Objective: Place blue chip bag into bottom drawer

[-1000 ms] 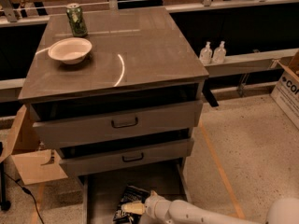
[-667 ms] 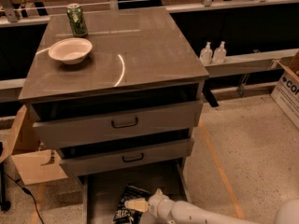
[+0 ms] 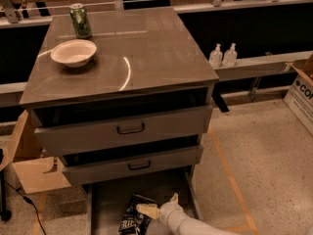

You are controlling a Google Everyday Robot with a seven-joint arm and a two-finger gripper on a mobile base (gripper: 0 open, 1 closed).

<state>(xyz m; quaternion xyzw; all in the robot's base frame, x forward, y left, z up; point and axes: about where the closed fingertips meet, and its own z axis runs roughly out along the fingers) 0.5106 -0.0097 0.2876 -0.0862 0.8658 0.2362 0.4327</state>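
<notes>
The blue chip bag (image 3: 133,218), dark and glossy with white lettering, lies on the floor of the bottom drawer (image 3: 105,204), which is pulled out at the foot of the cabinet. My gripper (image 3: 160,204) is low over the drawer, just right of the bag. It is open. One cream finger (image 3: 147,210) points left and touches the bag's upper right edge. The other finger (image 3: 173,198) points up and away. The bag rests on the drawer floor.
The two upper drawers (image 3: 129,129) with black handles stand slightly open above. A white bowl (image 3: 74,52) and a green can (image 3: 80,21) sit on the cabinet top. A cardboard box (image 3: 34,173) stands at the left, and another (image 3: 301,94) at the right. Two small bottles (image 3: 222,55) stand on a ledge.
The gripper has shifted slightly up and to the right, away from the bag. The bag stays lying in the bottom drawer.
</notes>
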